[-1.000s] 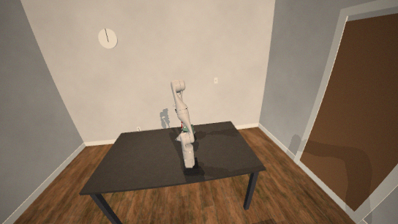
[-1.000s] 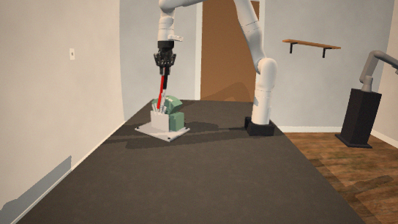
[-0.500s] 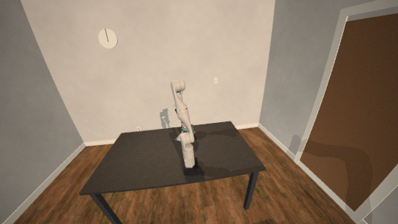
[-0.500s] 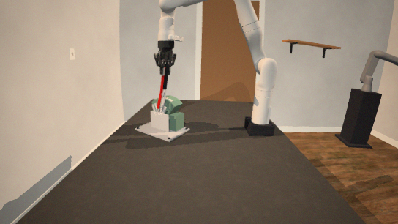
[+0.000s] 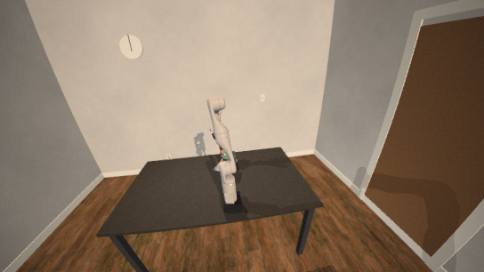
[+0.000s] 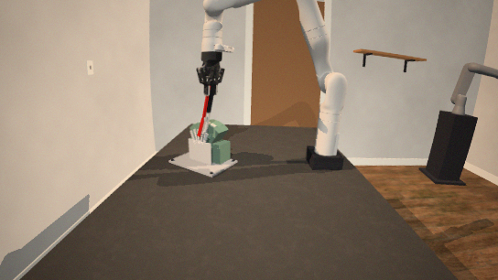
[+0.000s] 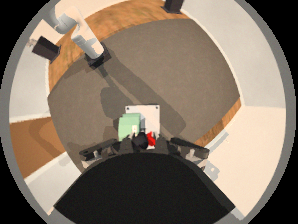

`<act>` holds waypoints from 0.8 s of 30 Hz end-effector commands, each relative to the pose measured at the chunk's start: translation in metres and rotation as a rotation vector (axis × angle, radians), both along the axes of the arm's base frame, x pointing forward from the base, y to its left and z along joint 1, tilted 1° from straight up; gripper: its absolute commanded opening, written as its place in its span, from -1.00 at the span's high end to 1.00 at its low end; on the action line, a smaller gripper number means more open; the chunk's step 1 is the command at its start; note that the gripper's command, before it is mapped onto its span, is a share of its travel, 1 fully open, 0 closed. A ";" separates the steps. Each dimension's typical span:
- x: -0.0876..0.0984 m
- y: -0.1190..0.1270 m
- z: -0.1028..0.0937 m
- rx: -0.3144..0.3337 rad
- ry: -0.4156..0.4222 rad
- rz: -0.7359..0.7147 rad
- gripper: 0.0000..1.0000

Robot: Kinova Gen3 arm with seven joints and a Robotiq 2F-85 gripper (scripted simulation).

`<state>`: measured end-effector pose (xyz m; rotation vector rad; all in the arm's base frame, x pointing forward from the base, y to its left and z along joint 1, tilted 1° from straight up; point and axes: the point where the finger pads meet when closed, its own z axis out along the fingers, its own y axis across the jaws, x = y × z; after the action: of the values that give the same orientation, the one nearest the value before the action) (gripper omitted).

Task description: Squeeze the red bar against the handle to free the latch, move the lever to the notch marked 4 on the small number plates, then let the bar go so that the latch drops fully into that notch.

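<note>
The lever unit [image 6: 207, 146] stands on a light baseplate at the far left of the dark table, with a green housing and a pale notched block. Its lever rises tilted up to the right, with the red bar [image 6: 203, 112] along the handle. My gripper [image 6: 210, 87] comes down from above and is shut on the top of the handle and the red bar. In the wrist view the green housing [image 7: 129, 124] and a bit of the red bar [image 7: 150, 139] show just past my fingers. The number plates are too small to read. In the top view the arm hides most of the unit [image 5: 226, 156].
The arm's base [image 6: 326, 160] stands on the table to the right of the lever unit. A wall runs close along the table's left edge. A second grey arm on a black pedestal [image 6: 449, 146] stands on the floor at the right.
</note>
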<state>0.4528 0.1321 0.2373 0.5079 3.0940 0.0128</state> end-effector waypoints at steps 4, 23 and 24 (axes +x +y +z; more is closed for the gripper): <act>-0.018 0.007 -0.008 -0.001 0.024 0.009 1.00; -0.044 0.015 -0.018 -0.001 0.024 0.009 1.00; -0.044 0.015 -0.018 -0.001 0.024 0.009 1.00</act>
<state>0.4166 0.1440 0.2257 0.5060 3.0971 0.0142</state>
